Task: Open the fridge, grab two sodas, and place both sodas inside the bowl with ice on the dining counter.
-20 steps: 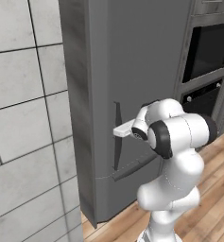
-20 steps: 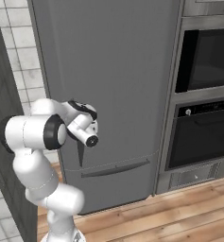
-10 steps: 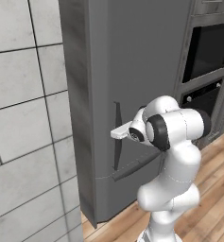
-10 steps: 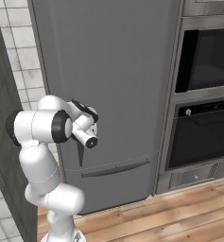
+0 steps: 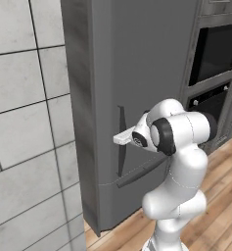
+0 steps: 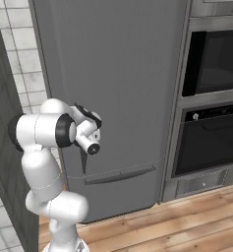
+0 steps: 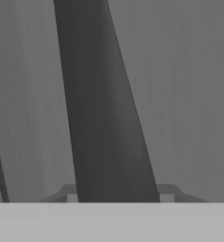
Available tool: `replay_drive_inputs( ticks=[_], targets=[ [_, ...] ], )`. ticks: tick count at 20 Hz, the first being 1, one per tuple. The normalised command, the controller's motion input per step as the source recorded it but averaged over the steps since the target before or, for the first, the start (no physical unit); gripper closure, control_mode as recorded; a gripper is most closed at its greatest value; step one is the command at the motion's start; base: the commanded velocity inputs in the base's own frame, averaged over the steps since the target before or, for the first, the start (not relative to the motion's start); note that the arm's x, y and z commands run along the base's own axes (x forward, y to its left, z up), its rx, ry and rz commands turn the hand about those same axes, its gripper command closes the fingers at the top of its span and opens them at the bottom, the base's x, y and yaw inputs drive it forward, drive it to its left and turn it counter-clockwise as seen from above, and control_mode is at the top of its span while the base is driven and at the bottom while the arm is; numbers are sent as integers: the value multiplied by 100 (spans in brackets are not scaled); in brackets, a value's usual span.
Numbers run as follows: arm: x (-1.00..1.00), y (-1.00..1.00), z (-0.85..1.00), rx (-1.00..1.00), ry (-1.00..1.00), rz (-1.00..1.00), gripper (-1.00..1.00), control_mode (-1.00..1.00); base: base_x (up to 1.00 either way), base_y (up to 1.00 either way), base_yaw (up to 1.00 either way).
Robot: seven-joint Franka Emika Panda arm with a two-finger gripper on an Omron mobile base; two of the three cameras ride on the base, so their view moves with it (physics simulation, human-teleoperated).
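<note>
Your gripper (image 5: 118, 139) was clamped around the fridge's dark door handle (image 5: 121, 142), its tips (image 7: 166, 193) flanking the bar. That handle ran vertically along the left edge of the closed fridge (image 6: 118, 74), straight ahead of the hand, so you'd likely need to pull toward the base.

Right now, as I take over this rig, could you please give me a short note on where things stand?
Pincer: closed on the fridge's door handle; in the hand view the dark bar runs up between the two fingertips.
Fridge: door shut, robot standing in front of it by the tiled wall.
Done: the handle is grasped.
Left: pull the door open, take out two sodas, carry both to the bowl with ice on the dining counter.
</note>
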Motion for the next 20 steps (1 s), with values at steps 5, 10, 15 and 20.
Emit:
replay_drive_inputs(
  ticks=[5, 10, 15, 20],
  targets=[
    [-6, -12, 0, 0, 3, 0, 100, -100, 0, 0, 0],
    [-27, -56, 0, 0, 8, -4, 100, -100, 0, 0, 0],
    [-37, -83, 8, 0, 11, -4, 100, -100, 0, 0, 0],
    [-55, -96, 7, 0, 10, -4, 100, -100, 0, 0, 0]
  ],
)
